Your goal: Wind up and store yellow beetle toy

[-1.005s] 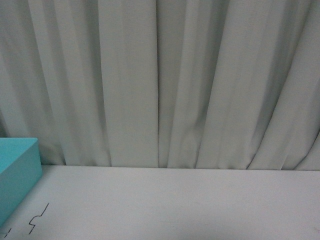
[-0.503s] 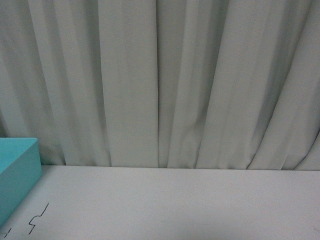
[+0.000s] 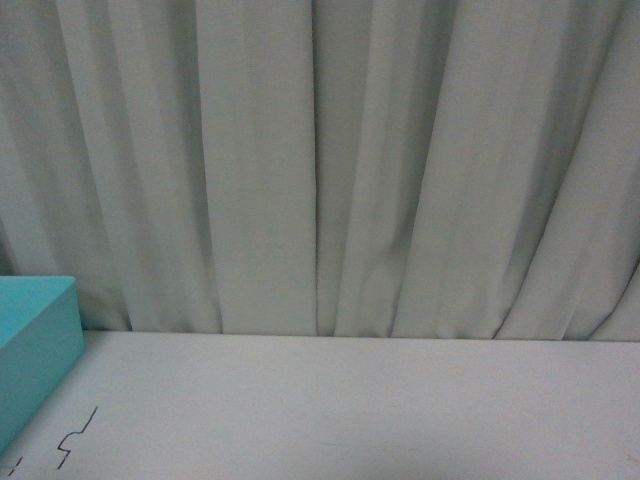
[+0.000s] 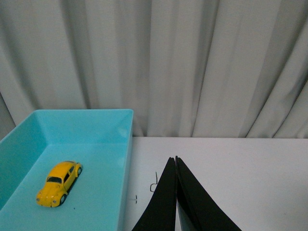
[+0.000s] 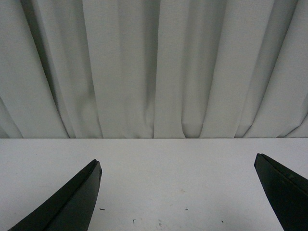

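Grey curtain (image 3: 320, 160) behind white table (image 3: 350, 400); yellow beetle toy (image 4: 58, 183) lying in teal bin (image 4: 126, 159), no gripper touching it. Left gripper (image 4: 176, 161) pinched closed on nothing beside bin; right gripper (image 5: 178, 168) spread wide, empty; front view unchanged over last second, so storing looks done.

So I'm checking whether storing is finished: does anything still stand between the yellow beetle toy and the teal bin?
Nothing does. The yellow beetle toy already sits on the floor of the teal bin, touched by neither arm. The left gripper is outside the bin with jaws together; the right gripper is open over the table.
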Available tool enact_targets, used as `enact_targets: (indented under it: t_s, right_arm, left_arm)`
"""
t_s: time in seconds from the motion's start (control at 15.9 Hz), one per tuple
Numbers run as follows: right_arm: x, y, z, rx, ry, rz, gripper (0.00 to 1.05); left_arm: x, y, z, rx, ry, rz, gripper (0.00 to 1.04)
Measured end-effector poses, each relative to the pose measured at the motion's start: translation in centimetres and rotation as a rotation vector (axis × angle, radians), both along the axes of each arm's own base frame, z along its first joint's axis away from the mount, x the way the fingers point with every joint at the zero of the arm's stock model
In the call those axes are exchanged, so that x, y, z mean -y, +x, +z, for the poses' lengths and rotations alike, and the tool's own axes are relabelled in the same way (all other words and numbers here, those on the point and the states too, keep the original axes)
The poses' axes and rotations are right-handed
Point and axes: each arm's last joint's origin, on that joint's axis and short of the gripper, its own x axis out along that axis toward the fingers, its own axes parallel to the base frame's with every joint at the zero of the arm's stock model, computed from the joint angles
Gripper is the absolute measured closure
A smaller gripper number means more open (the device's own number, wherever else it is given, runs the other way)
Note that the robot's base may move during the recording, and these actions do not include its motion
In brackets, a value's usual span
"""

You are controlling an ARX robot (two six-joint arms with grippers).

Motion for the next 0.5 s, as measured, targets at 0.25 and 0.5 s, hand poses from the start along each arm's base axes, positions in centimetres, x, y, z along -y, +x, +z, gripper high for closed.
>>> enact_targets:
  t_s: [0.25,0.5]
  right_arm:
    - [0.00,0.00,0.00,0.000,0.000,0.000,0.07]
    - [0.00,0.00,0.00,0.000,0.000,0.000,0.07]
  left_arm:
    - [0.00,0.00,0.00,0.000,-0.001,0.000,0.71]
    - [0.00,0.00,0.00,0.000,-0.001,0.000,0.21]
